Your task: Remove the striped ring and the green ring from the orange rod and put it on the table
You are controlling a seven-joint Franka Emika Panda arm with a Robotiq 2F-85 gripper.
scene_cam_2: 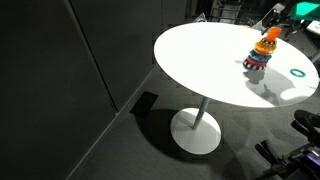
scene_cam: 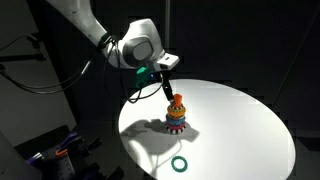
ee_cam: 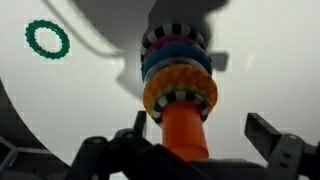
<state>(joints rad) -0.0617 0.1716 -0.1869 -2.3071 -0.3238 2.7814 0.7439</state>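
The gripper (ee_cam: 196,138) is spread open and holds nothing. Its 2 fingers (ee_cam: 268,135) stand apart on either side of the orange rod (ee_cam: 183,128), whose rounded top sits between them in the wrist view. In an exterior view the tool hangs just over the top of the stacker toy (scene_cam: 177,117).

Directly below the jaws, the striped ring (ee_cam: 180,93) is threaded on the rod as the topmost ring of the stack, resting on a yellow-orange ring (ee_cam: 172,68) beneath it. Further out, well apart from the gripper and off to one side of the toy, the green ring (ee_cam: 47,40) lies flat on the table (scene_cam: 240,120), so that part of the task looks done.

The striped ring looks like a small, light, stiff plastic piece, probably smooth and a little slippery but not fragile. The likely hold is across its outer rim at 2 opposite points, with the fingers lowered past the knob. It would then need a straight pull up along the rod. The toy itself also seems light, so a tilted or snagged pull could lift or tip the whole stack.
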